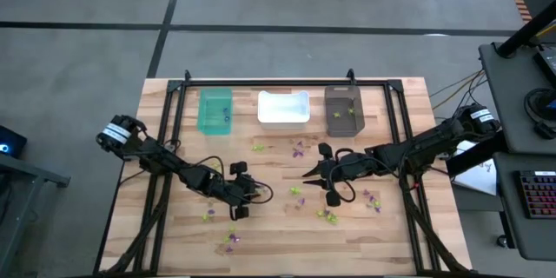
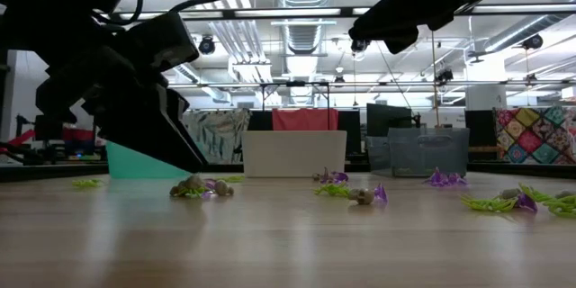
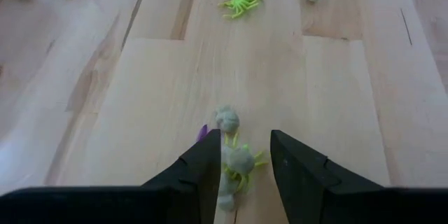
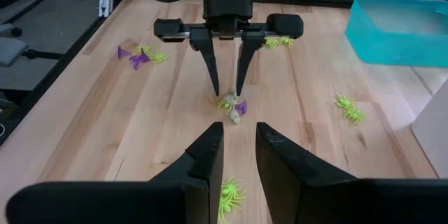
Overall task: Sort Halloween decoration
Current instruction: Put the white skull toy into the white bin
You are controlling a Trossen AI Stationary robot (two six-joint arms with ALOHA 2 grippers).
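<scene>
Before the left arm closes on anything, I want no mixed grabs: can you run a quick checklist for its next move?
1. left gripper open: ok, jaws apart.
2. Over a target: ok, it straddles a small cluster of trinkets.
3. Single colour between the jaws: not ok, pale grey, lime-green and purple pieces lie together.
4. right gripper clear of it: ok, open and set back from the cluster.
5. Bins reachable: ok, teal bin, white bin and dark brown bin stand in a row.

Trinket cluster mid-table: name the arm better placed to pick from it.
Left. Its end effector is open, straddling the cluster. The right end effector is open too, but hangs short of it.
</scene>
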